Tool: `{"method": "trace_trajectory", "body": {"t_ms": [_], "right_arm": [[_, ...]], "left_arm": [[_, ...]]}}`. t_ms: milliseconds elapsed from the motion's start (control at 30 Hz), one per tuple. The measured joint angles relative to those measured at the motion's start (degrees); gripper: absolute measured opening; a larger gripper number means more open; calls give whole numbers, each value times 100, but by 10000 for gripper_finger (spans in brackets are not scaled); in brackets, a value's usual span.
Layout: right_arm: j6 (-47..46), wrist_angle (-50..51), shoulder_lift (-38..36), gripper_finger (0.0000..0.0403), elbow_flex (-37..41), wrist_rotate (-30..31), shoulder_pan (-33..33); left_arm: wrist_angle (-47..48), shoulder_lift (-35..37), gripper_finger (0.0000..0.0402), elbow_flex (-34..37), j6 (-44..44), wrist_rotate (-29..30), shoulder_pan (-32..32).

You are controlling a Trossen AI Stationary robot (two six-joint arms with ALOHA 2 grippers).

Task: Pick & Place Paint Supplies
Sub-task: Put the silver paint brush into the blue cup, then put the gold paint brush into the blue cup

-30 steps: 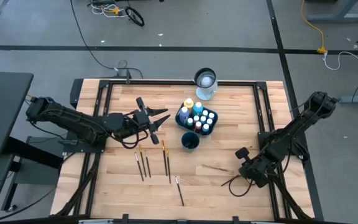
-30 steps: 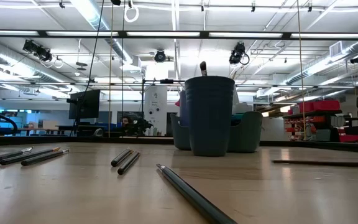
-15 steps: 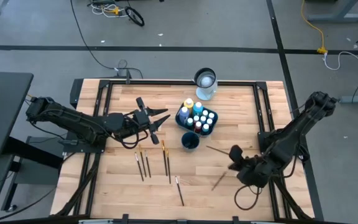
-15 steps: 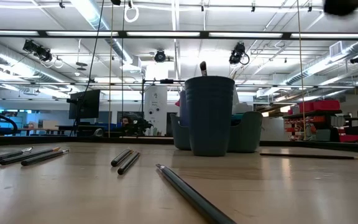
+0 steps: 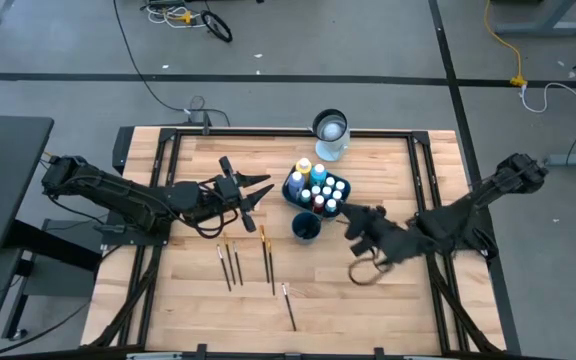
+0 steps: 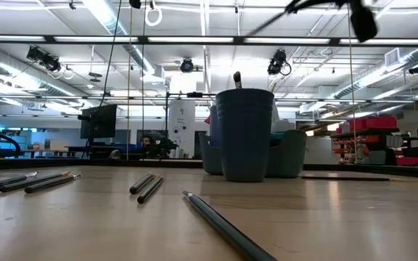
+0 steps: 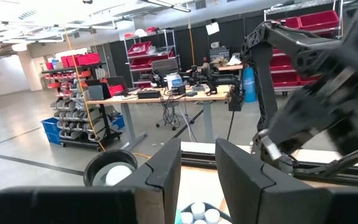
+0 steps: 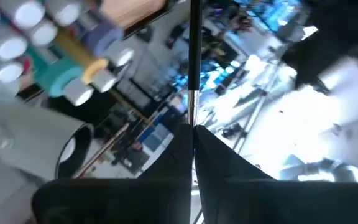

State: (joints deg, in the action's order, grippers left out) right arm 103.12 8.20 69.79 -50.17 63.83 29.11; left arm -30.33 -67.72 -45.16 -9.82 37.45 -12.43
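The right end effector (image 5: 360,222) hangs over the counter (image 5: 388,310) just beside the dark cup (image 5: 306,226), its fingers pinched together on a thin brush (image 8: 194,62). In the right wrist view the brush's long axis runs straight out from between the fingertips, past the caddy of small paint bottles (image 5: 317,187). The left end effector (image 5: 251,192) waits left of the caddy, fingers spread apart. Six more brushes (image 5: 232,265) lie on the wood nearer the front edge, most with their long axes running roughly front to back. A pale grey container (image 5: 330,132) stands behind the caddy.
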Motion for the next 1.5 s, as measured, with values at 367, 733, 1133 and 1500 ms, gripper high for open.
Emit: {"method": "trace_trajectory", "body": {"t_ms": [367, 733, 1133, 1500], "right_arm": [[711, -2, 1001, 2, 79, -653, -896], [55, -265, 1338, 55, 76, -1078, -967], [-2909, -117, 1100, 68, 74, -480, -995], [-9522, 3234, -680, 68, 72, -2142, -1011]], "left_arm": [[1, 0, 109, 1, -2, 2, 0], [0, 0, 109, 0, -144, 1, -2], [1, 0, 109, 1, -138, 2, -1], [2, 0, 109, 1, -136, 2, -1]]}}
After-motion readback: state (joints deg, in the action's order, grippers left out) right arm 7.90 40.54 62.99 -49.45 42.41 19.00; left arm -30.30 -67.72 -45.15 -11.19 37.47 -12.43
